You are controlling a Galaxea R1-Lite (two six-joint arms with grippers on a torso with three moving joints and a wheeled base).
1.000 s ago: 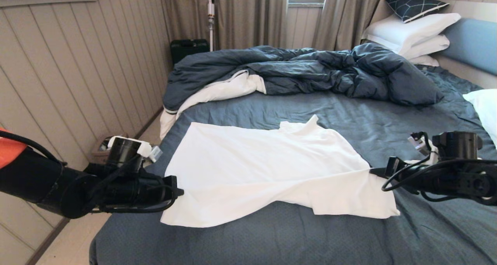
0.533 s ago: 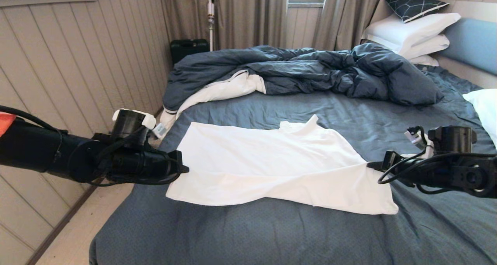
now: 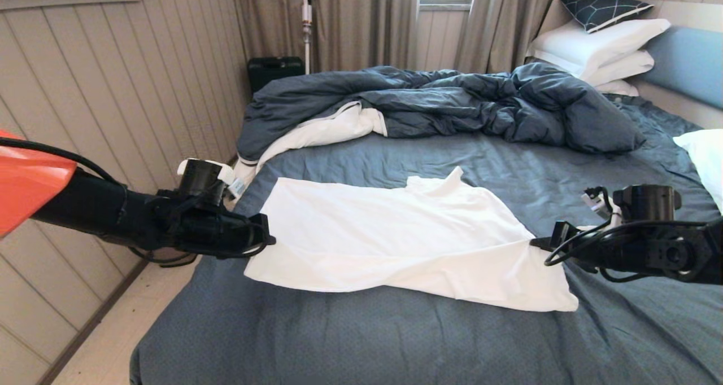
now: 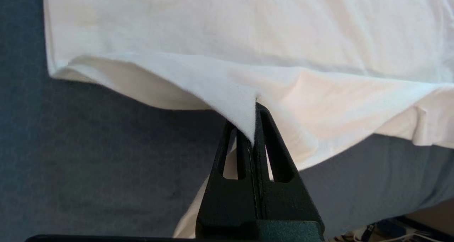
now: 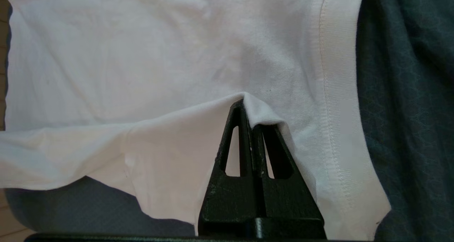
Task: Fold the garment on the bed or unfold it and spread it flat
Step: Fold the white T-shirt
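Observation:
The white garment (image 3: 390,232) lies across the dark blue sheet of the bed (image 3: 350,340), its small sleeve pointing toward the duvet. My left gripper (image 3: 270,239) is shut on the garment's left edge (image 4: 244,103), holding that cloth lifted off the sheet. At the other side my right gripper (image 3: 535,241) is shut on a fold of the garment (image 5: 259,110) beside a stitched hem. The near part of the cloth hangs between the two grippers as a raised flap over the flat far part.
A rumpled dark blue duvet (image 3: 452,103) with white lining fills the far half of the bed. White pillows (image 3: 599,46) stack at the far right by the blue headboard (image 3: 689,63). Another pillow (image 3: 706,159) lies at the right edge. A panelled wall runs along the left.
My left gripper has carried the garment's near edge away from me, toward the duvet. The flap now lies further over the flat part, and the left arm has risen and reached forward.

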